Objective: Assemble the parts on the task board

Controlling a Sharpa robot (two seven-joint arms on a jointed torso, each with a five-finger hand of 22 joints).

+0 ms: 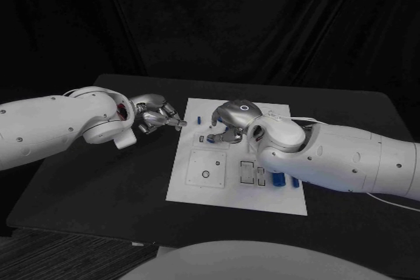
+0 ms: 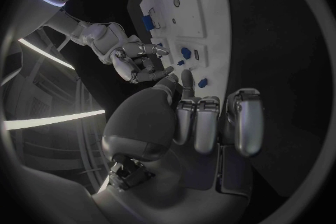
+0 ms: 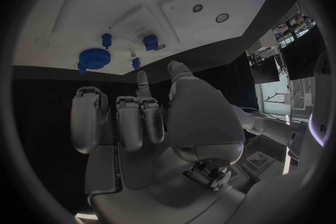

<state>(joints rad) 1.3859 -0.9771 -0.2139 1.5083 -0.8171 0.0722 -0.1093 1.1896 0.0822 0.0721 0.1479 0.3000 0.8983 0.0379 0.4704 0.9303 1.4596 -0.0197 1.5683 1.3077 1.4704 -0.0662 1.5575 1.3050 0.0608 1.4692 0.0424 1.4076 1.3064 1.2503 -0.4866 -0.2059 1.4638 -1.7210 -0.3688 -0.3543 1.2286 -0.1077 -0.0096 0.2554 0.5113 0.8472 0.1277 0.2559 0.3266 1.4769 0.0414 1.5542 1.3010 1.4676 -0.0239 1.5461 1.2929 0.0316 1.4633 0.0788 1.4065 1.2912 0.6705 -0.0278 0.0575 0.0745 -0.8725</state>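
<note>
The white task board [image 1: 229,192] lies in the middle of the black table. My right hand [image 1: 229,119] hovers over the board's far middle, fingers apart and holding nothing; it also shows as the right hand [image 2: 138,61]. A blue gear [image 3: 92,59], two blue pegs [image 3: 106,39] [image 3: 150,42] and a tiny blue piece [image 3: 136,61] sit on the board just past its fingertips [image 3: 142,77]. My left hand [image 1: 159,118] hangs beside the board's far left edge, empty, its fingers [image 2: 210,120] partly curled. A small blue part [image 2: 202,83] lies near its tip.
Two blue parts [image 1: 278,180] lie at the board's near right, beside my right forearm. Rectangular slots [image 1: 247,172] and a round hole [image 1: 206,174] mark the board's near half. Bare black table [image 1: 105,183] spreads to the left of the board.
</note>
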